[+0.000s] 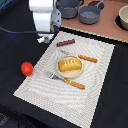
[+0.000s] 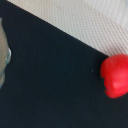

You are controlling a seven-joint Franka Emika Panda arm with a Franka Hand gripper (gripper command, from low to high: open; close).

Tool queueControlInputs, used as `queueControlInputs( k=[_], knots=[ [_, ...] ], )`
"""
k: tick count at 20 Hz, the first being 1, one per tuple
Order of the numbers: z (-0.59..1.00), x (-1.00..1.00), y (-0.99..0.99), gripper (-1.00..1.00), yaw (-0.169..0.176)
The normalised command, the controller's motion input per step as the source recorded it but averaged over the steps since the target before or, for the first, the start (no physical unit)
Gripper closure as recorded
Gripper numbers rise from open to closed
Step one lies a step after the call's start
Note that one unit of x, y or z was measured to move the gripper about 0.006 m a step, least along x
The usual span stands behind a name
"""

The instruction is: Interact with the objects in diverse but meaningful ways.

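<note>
Gripper [image 1: 46,38] hangs over the far corner of the striped placemat [image 1: 95,80], on the exterior view's left — its fingers are wide apart; nothing visibly held.

The brown sausage [image 1: 65,42] lies flat on the placemat, dark, short, rod-shaped. Past that, mid-placemat, a round beige plate [image 1: 69,73] carries the golden-yellow bread loaf [image 1: 69,64], oval w/ a glossy top. A wooden-handled knife [image 1: 82,57] lies just beyond the plate, a fork [image 1: 66,80] on the plate's near side.

Red tomato [image 1: 27,68] sits off the placemat on the dark cloth, just beside the placemat's edge on the exterior view's left — round, bright red, smooth. Wrist view shows it too [image 2: 116,75], apart from the placemat's pale weave.

Beyond the placemat's far edge, on a brown surface: blue-grey two-handled pot [image 1: 68,8] and blue-grey frying pan [image 1: 90,14], side by side.
</note>
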Motion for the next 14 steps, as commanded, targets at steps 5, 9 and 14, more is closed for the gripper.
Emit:
queueControlInputs(
  k=[5, 9, 14],
  knots=[
    [-0.01, -0.04, -0.50, -1.00, -0.194],
    [-0.07, -0.04, -0.51, -1.00, -0.193],
    [-0.08, -0.03, -0.57, -1.00, -0.180]
  ],
)
